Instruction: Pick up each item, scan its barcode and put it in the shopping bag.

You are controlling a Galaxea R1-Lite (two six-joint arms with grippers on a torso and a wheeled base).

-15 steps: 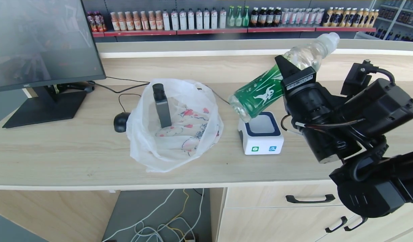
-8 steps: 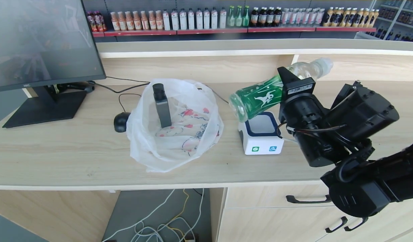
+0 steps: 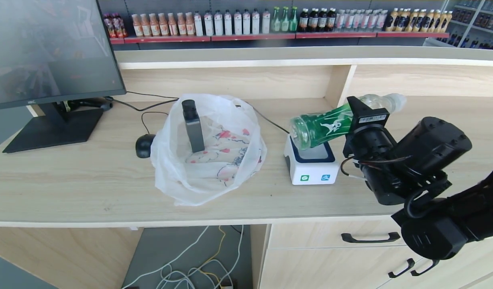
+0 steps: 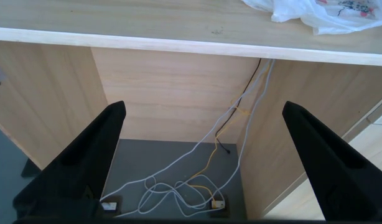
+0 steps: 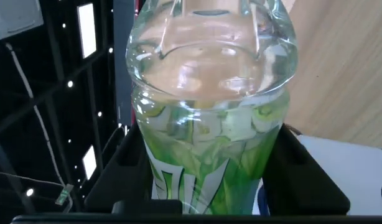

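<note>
Bottle (image 3: 324, 124) at the scanner (image 3: 312, 166): clear plastic, green label, clear liquid inside, tipped nearly flat with its base just above the scanner's window. Right gripper (image 3: 359, 116) holds it, jaws clamped near the neck. Beside the scanner, the shopping bag (image 3: 170, 160) stands open on the counter (image 3: 90, 180) with a grey capped container (image 3: 193, 128) inside. One item bagged, I'd say; this one's scan and bagging remain. Left gripper (image 4: 203, 162) is just past the counter's front edge, above its top, jaws wide apart.
</note>
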